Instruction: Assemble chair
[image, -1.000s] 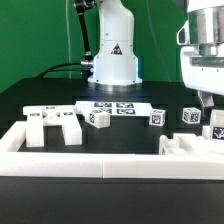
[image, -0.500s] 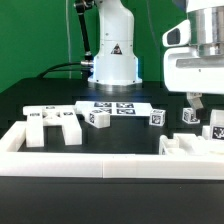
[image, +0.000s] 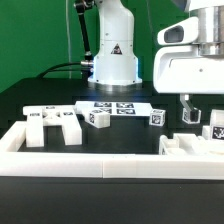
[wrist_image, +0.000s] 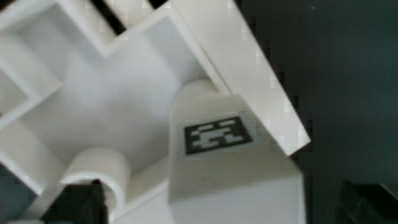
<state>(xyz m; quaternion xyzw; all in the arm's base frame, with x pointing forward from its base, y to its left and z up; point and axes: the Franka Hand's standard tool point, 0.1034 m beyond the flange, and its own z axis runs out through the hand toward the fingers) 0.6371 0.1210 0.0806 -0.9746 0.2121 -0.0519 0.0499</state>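
1. The pincer (image: 203, 112) is cropped by the exterior view's right edge. Only one dark finger (image: 186, 106) is seen whole. The jaws are spread wide and nothing is pinched.
2. The wrist view is mostly filled by a ribbed white piece (wrist_image: 151, 95), blurred and cut off on every side but the right. Of its square tag (wrist_image: 217, 133) only a black-and-white pattern can be made out.
3. The chair (image: 52, 124) is found in loose parts on the black tabletop (image: 130, 135). A blocky, slotted part is seen at the exterior view's left. Small cubes (image: 97, 117) are set near the marker board (image: 120, 107). A notched part (image: 186, 146) lies below the pincer, its lower edge hidden behind the border rail (image: 100, 162).
4. The parts are seen as matte white plastic with square edges, each marked with tags too small to be read.
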